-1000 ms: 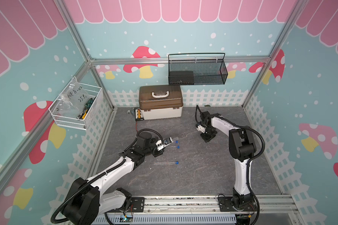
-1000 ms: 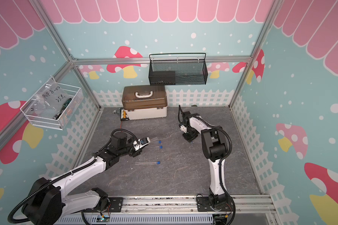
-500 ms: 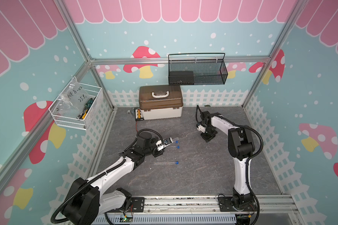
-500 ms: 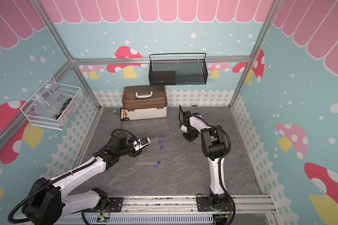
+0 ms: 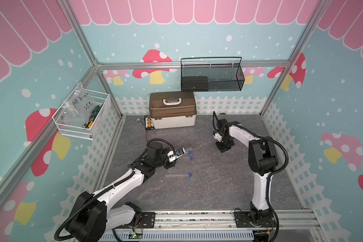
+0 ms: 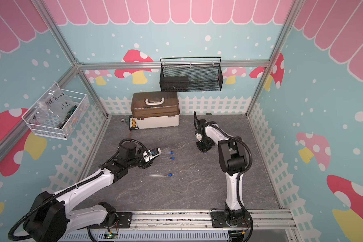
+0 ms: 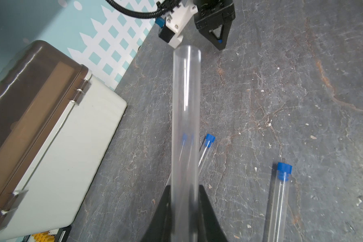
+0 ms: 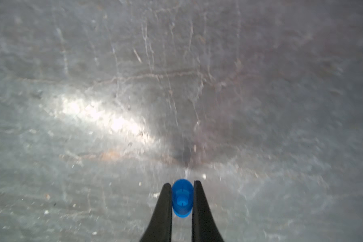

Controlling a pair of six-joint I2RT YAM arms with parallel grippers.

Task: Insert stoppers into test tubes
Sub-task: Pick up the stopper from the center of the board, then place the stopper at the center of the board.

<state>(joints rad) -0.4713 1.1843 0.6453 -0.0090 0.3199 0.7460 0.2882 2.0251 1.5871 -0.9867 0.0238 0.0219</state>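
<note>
Gripping 1 blue stopper (image 8: 182, 199) between its fingertips is the right hand (image 8: 182, 184).

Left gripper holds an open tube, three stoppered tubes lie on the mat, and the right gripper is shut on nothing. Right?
Only the last part is wrong: the right wrist view shows the right gripper shut on a blue stopper. The rest stands.

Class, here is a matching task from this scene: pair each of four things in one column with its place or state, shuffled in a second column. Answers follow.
1. left gripper
2. right gripper
3. black mesh basket
4. brown-lidded case

a. hangs on the back wall
b. shut on a blue stopper
c. stands on the table
d. shut on an open test tube

Pairs: 1-d, 2-b, 3-a, 4-c.
</note>
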